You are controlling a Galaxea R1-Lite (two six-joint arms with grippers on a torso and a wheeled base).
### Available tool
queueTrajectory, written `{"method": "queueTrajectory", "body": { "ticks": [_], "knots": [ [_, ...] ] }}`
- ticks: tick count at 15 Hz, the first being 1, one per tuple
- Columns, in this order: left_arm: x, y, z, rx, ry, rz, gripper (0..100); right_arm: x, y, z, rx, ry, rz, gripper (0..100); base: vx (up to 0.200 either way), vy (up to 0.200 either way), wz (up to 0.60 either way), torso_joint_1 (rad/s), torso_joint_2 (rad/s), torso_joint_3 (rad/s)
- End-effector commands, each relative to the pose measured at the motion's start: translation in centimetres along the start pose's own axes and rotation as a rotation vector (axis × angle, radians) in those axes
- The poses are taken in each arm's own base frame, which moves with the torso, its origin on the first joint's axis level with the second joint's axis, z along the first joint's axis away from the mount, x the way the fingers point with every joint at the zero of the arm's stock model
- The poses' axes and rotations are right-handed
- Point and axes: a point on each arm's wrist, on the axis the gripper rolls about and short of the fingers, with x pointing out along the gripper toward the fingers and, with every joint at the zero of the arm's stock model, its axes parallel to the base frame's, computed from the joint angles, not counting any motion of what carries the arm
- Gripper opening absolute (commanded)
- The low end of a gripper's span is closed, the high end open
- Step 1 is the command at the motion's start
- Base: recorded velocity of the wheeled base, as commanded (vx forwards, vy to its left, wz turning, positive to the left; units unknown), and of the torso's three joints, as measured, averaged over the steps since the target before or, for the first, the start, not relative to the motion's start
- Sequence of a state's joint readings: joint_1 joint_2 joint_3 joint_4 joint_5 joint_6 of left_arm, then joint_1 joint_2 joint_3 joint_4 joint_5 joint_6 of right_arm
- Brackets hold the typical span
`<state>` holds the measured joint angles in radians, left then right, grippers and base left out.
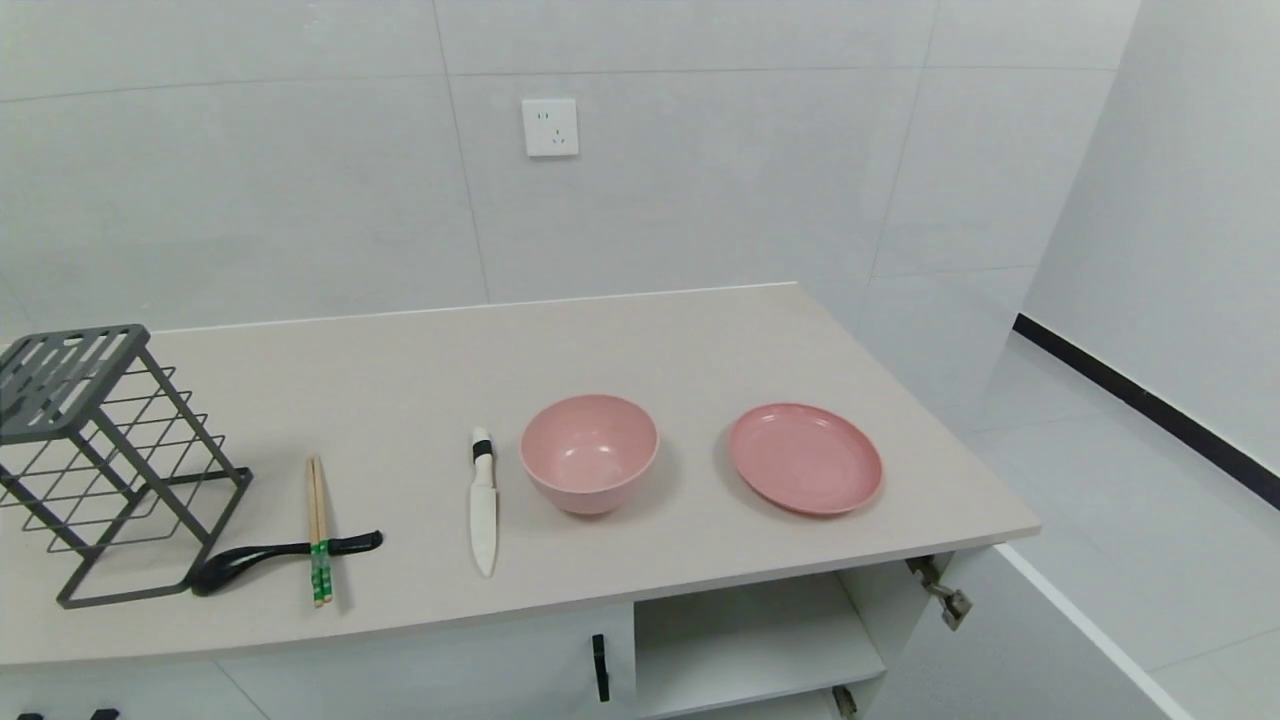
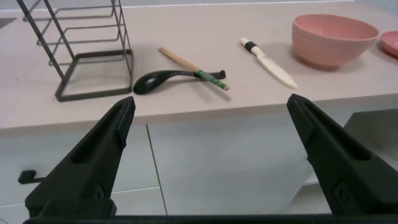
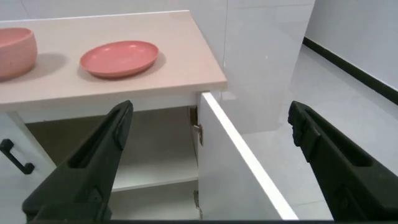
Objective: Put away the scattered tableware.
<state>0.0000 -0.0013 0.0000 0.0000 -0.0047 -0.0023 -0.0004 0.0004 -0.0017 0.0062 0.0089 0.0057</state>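
Honestly, the chopsticks worry me most.

Head view: everything's on the smooth matte counter point(image 1: 600, 340). The wire rack point(image 1: 100, 460), spoon point(image 1: 280, 558) and chopsticks point(image 1: 318, 530) are on the left pincer's side, and the bowl point(image 1: 588, 450) and plate point(image 1: 805, 457) are on the right pincer's. The flat white knife point(image 1: 483, 505) lies between the two groups. The chopsticks are thin wood with green tips, and they lie right across the glossy black spoon's handle. Lift the spoon first and they'll probably roll off. Both pink pieces look like slick matte plastic, the bowl deep and round, the plate shallow with a low rim.

Left wrist view: the left pincer point(image 2: 210, 102) is spread wide with nothing in it, hanging in front of the counter and lower than its top. The spoon point(image 2: 155, 79) and chopsticks point(image 2: 193, 68) are just beyond it. The knife point(image 2: 268, 61) is beyond its one finger and the rack point(image 2: 93, 56) beyond the other. Flat, skinny stuff on a hard top is easy to skid instead of pinch, I'd guess.

Right wrist view: the right pincer point(image 3: 211, 107) is also wide open and empty. The plate point(image 3: 119, 57) is ahead of it, near the counter's end. The open door point(image 3: 239, 162) juts out toward it, so a careless swing could clip the door. Nudging that low rim might also shove the plate over the edge.
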Motion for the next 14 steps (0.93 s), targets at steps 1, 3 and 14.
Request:
{"method": "queueTrajectory", "body": {
  "ticks": [1, 3, 14],
  "knots": [
    [0.01, 0.0, 0.0, -0.001, 0.001, 0.0, 100, 0.01, 0.0, 0.0, 0.0, 0.001, -0.001, 100, 0.0, 0.0, 0.0, 0.295, -0.56, -0.261],
    [0.01, 0.0, 0.0, 0.002, 0.001, -0.001, 100, 0.01, 0.0, 0.0, 0.0, 0.001, -0.001, 100, 0.0, 0.0, 0.0, 0.305, -0.59, -0.278],
    [0.01, -0.02, -0.01, 0.015, 0.003, -0.006, 100, 0.0, 0.02, 0.07, -0.06, -0.008, 0.005, 100, 0.0, 0.0, 0.0, 0.101, -0.2, -0.097]
  ]
}}
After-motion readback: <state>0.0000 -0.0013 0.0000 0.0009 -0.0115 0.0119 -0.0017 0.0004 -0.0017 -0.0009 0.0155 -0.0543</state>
